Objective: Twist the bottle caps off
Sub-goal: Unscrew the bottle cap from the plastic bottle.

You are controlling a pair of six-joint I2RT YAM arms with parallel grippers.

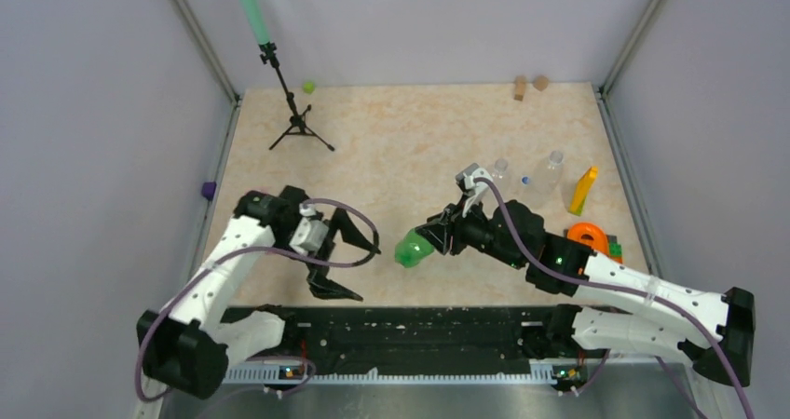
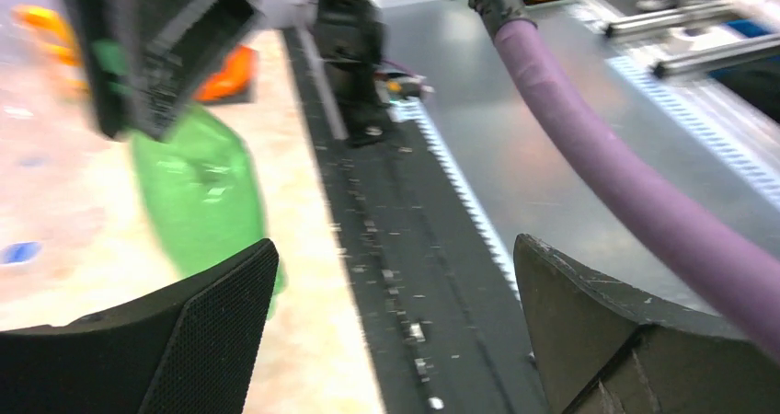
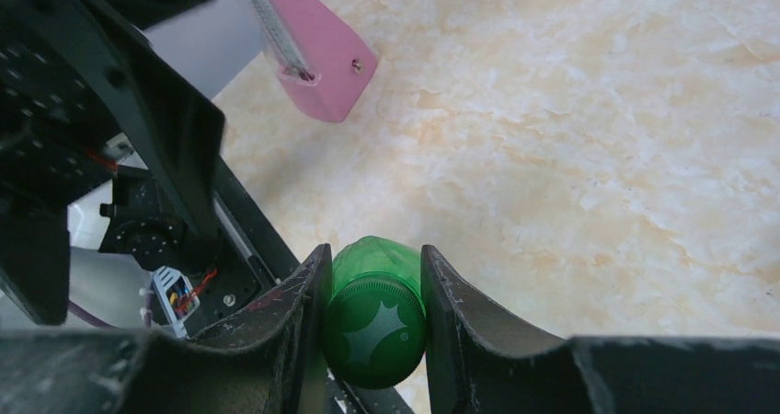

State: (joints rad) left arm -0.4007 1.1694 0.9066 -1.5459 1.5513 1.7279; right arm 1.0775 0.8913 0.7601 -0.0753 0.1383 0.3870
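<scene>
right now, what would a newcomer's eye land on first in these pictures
The translucent green bottle stands out first, clamped in the right pincer near the front middle of the table. Just to its left, the left pincer gapes wide open, holding nothing. Two clear bottles sit at the right side beside a yellow block.

Translucent green bottle (image 1: 410,250) was held roughly level near the desk's front edge, its dark green, star-marked end clamped between the right hand (image 3: 374,258) fingers. Two clear bottles (image 1: 548,177) stood close together at far right.
</scene>
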